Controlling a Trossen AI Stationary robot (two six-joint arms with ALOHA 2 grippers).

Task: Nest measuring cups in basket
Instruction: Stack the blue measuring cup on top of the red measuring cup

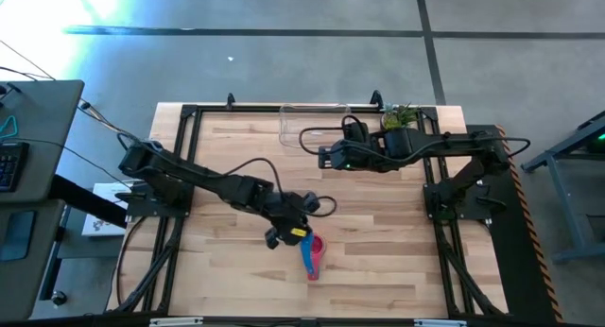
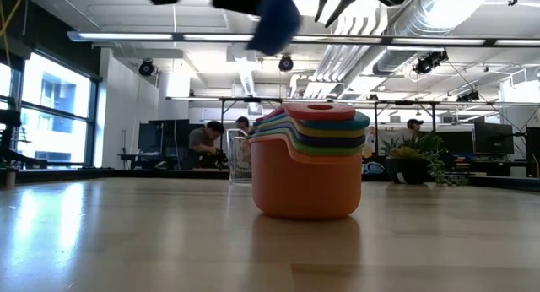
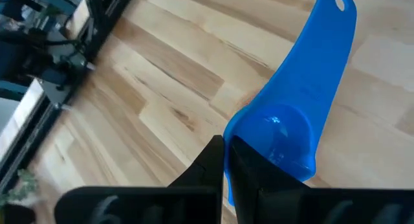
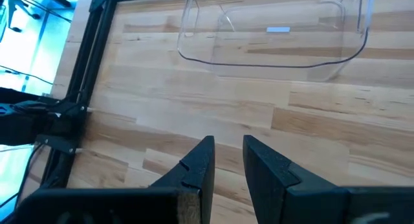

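A stack of nested measuring cups (image 2: 308, 161), coral-red outermost, stands upright on the table's near middle (image 1: 316, 245). My left gripper (image 1: 288, 231) is shut on a blue measuring cup (image 3: 291, 120), which is raised above the stack in the low view (image 2: 274, 22). The clear basket (image 1: 315, 122) rests on its base at the far edge and also shows in the right wrist view (image 4: 272, 30). My right gripper (image 4: 228, 156) hovers open just near of the basket (image 1: 326, 157), touching nothing. My left gripper pinches the blue cup by the rim of its bowl (image 3: 236, 136), on the side opposite the handle. One finger (image 3: 249, 166) is inside the bowl and the other outside. The cup is lifted clear of the table, and its handle (image 3: 330, 43) points away from the fingers.
A small potted plant (image 1: 399, 114) stands at the far edge, right of the basket. A black frame (image 1: 180, 176) borders the table on all sides. Bare wood lies left and right of the stack. People sit in the room beyond the table (image 2: 202, 144).
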